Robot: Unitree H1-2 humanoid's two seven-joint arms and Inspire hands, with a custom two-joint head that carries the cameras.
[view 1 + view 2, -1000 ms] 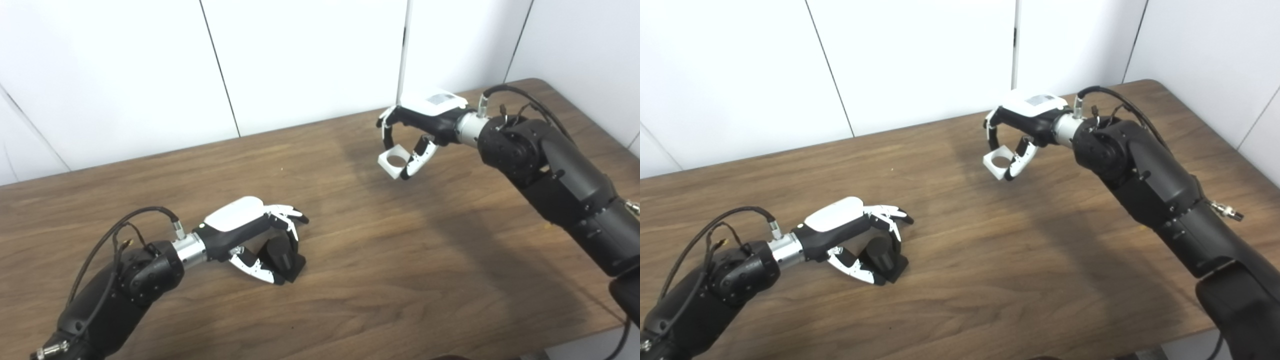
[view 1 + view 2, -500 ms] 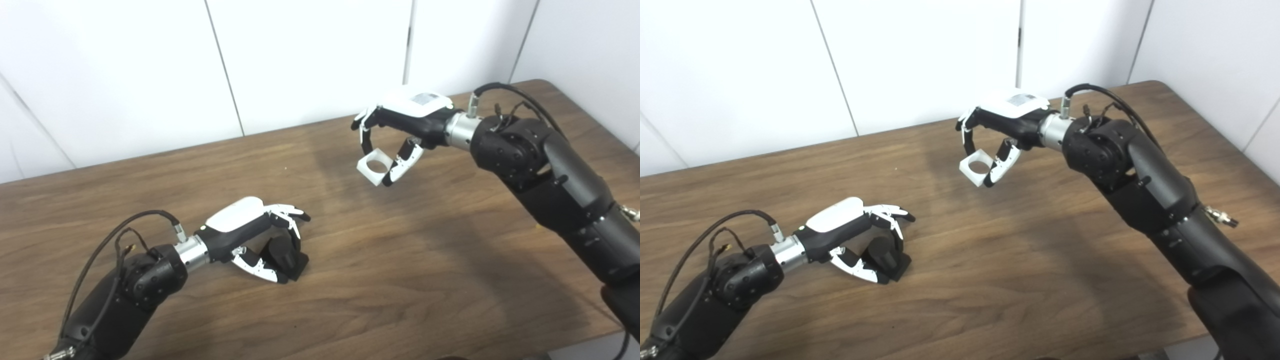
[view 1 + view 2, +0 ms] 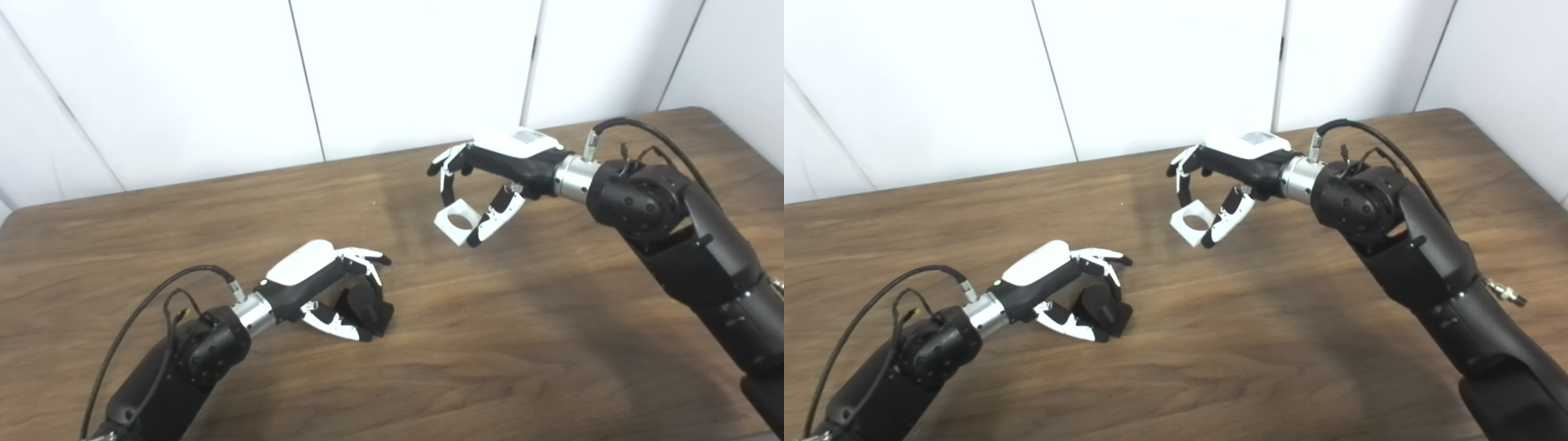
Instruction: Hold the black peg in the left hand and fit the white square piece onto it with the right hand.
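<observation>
A black peg [image 3: 365, 307] on a square black base rests on the wooden table [image 3: 490, 343] left of centre. My left hand [image 3: 324, 288] curls around it, fingers over the top and thumb underneath, shut on the peg. Up and to the right, my right hand [image 3: 490, 177] hovers above the table holding the white square piece [image 3: 456, 223], a small block with a round hole through it, pinched between fingers and thumb. The white piece [image 3: 1192, 223] hangs well apart from the peg [image 3: 1097, 308], above and to its right.
White wall panels [image 3: 398, 73] stand right behind the table's far edge. The table's right corner [image 3: 704, 113] and left edge [image 3: 12, 214] are in view. Both forearms trail black cables [image 3: 177, 288].
My right hand has carried the white piece leftward, closer to the peg. The left hand keeps its hold on the peg. The camera has panned, shifting the whole picture.
</observation>
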